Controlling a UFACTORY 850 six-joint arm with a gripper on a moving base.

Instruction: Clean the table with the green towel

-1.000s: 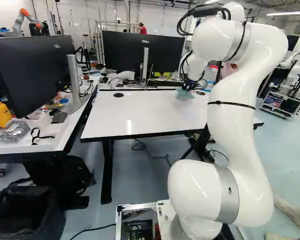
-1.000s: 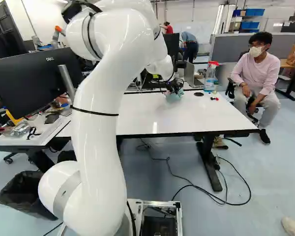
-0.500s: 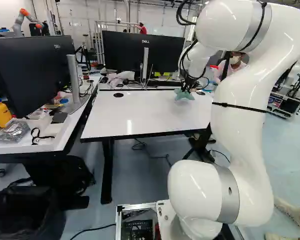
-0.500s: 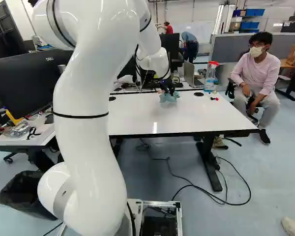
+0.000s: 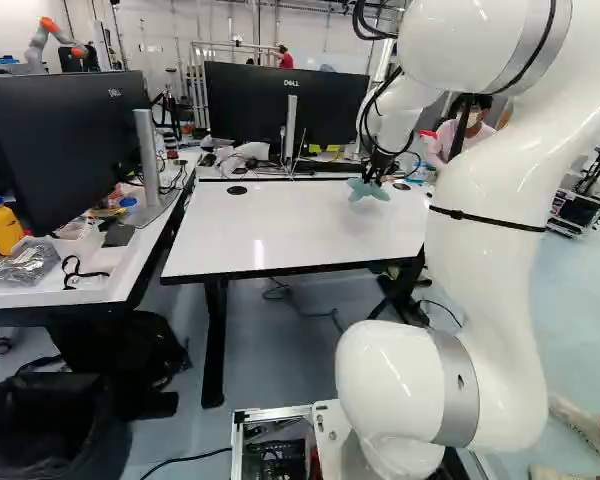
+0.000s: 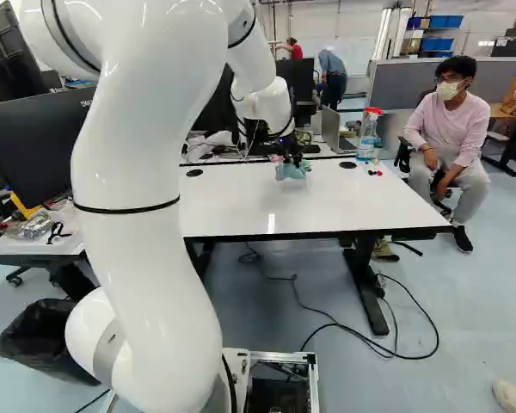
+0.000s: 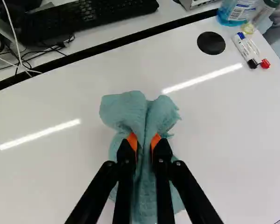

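One white robot arm rises in the foreground, its upper links bending forward over a white-topped table. To its left sits a black-lined waste bin on the floor. Beyond the bin, at the left of the left base view, a side desk holds a yellow bottle and a dark monitor.

Out over the far part of the tabletop, the black gripper has the green towel clamped between its fingers, the orange pads pressing the cloth from both sides. The towel bunches and flares ahead of the fingertips, with more fabric spreading beneath them; whether its underside touches the table cannot be told.

Farther along the tabletop, capped markers lie beside a round black cover, near a spray bottle with a red-and-white head. Behind the table, a dark keyboard rests on a second desk, where another monitor stands with its back to the arm.
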